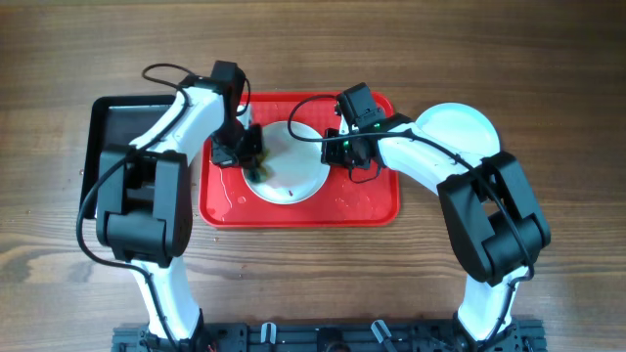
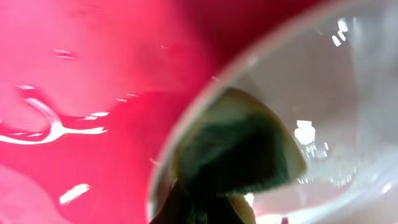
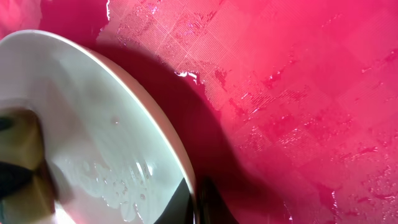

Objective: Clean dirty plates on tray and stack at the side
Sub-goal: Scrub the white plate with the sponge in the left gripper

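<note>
A white plate (image 1: pixel 290 166) lies tilted on the wet red tray (image 1: pixel 372 200). My left gripper (image 1: pixel 249 156) is shut on a yellow-green sponge (image 1: pixel 257 170) and presses it on the plate's left part. In the left wrist view the sponge (image 2: pixel 242 143) lies inside the plate's rim (image 2: pixel 348 93) over the tray (image 2: pixel 74 74). My right gripper (image 1: pixel 337 152) is shut on the plate's right rim. In the right wrist view its fingers (image 3: pixel 196 205) pinch the rim of the plate (image 3: pixel 93 124), which is wet with soapy streaks and raised off the tray (image 3: pixel 298 93).
A pale plate (image 1: pixel 460 127) lies on the wooden table right of the tray, partly under my right arm; I cannot tell whether others lie beneath it. A black tray (image 1: pixel 110 132) lies left of the red one, under my left arm.
</note>
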Controlling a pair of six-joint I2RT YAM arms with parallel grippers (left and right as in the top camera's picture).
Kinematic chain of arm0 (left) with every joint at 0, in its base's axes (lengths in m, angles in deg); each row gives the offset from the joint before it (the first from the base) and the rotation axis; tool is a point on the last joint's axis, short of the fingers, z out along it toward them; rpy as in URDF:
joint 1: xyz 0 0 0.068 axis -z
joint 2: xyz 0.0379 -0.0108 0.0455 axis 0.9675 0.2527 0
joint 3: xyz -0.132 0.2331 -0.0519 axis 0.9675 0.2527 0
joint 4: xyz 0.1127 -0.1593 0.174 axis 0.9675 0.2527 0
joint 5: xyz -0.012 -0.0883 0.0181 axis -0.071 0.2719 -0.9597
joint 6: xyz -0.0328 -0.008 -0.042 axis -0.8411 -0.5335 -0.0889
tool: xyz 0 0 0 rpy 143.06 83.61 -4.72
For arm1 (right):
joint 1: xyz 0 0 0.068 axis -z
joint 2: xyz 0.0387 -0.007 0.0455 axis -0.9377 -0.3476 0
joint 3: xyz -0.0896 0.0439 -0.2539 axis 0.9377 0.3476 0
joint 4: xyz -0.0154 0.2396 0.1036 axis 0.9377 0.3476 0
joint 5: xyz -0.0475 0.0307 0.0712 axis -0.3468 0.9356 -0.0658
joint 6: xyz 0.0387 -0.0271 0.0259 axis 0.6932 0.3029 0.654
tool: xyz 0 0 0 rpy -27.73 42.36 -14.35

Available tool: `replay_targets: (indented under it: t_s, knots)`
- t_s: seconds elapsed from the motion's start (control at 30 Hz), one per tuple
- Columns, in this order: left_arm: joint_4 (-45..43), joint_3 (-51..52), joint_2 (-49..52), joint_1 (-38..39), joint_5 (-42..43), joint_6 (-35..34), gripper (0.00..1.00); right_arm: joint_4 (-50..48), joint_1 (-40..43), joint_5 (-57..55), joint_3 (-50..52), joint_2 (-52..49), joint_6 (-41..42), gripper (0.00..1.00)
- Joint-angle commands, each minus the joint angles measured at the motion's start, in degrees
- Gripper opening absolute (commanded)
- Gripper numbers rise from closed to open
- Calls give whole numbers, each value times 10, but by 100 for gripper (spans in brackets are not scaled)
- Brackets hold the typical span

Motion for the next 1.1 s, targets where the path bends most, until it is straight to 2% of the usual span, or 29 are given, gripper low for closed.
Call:
replay_targets:
  t_s: [0.0,0.17,0.33,0.43,0.6,0.67,0.8,1.07]
  knots:
    - [9,12,2,52,80,104,4,5,7,-27,16,-19,10,4]
    - [-23,12,2,123,80,80,4,5,7,-27,16,-19,10,4]
    - [-127,12,2,145,69,-36,4,6,7,-27,16,-19,10,4]
    - [-196,12,2,143,3,-123,4,10,7,-27,16,-19,10,4]
    - [-287,12,2,143,-16,-129,4,12,7,-27,16,-19,10,4]
    - [-321,12,2,143,-55,-133,4,12,7,-27,16,-19,10,4]
    - [-328,12,2,143,-182,-157,4,12,7,-27,16,-19,10,4]
    - [-267,12,2,143,-323,-179,4,11,7,-28,16,-19,10,4]
